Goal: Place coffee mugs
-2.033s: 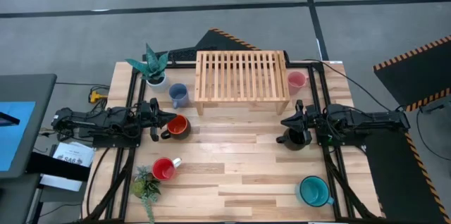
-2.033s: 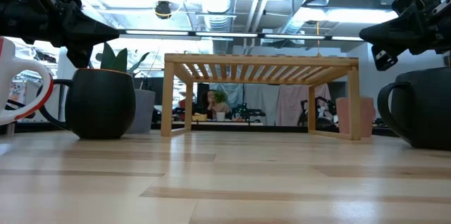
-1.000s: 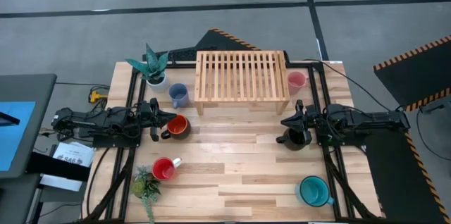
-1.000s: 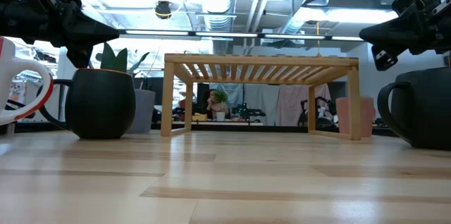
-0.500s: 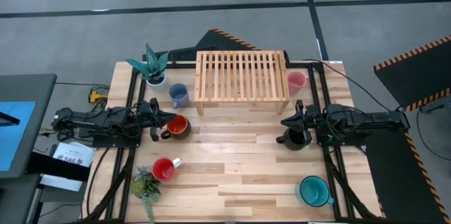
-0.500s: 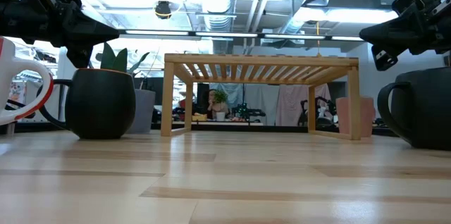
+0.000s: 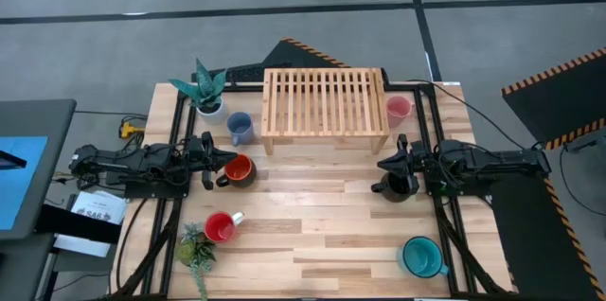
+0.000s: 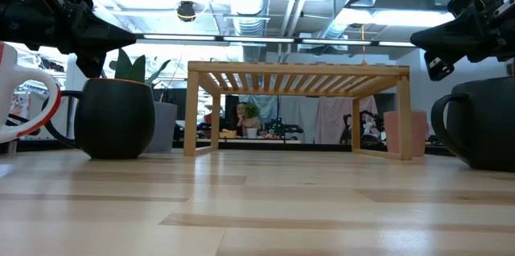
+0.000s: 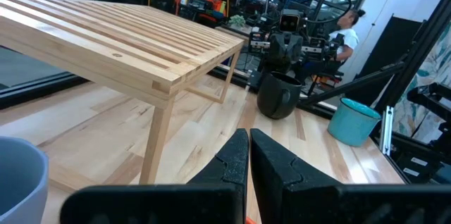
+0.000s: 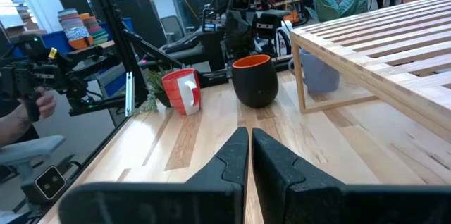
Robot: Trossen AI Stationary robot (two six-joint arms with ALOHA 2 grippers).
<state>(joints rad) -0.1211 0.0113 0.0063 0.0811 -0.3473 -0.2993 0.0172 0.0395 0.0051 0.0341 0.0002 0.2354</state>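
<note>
Inspected left to right in the high view. The left gripper (image 7: 210, 161) sat at mid-left of the frame, fingers pressed together with nothing between them, as the left wrist view confirmed. The orange mug (image 7: 239, 169) stood touching or just beside its tips, on the side toward frame centre, making this the nearer arm for it. The pale blue mug (image 7: 240, 128) stood above it, the red mug (image 7: 221, 227) below. The wooden rack (image 7: 325, 102) occupied upper centre, the pink mug (image 7: 399, 108) at its right end. The right gripper (image 7: 396, 163) sat at mid-right, likewise closed and empty, directly over or just beside the black mug (image 7: 395, 186). The teal mug (image 7: 419, 256) stood lower right. No mug was on the rack; placement appeared not yet begun.
</note>
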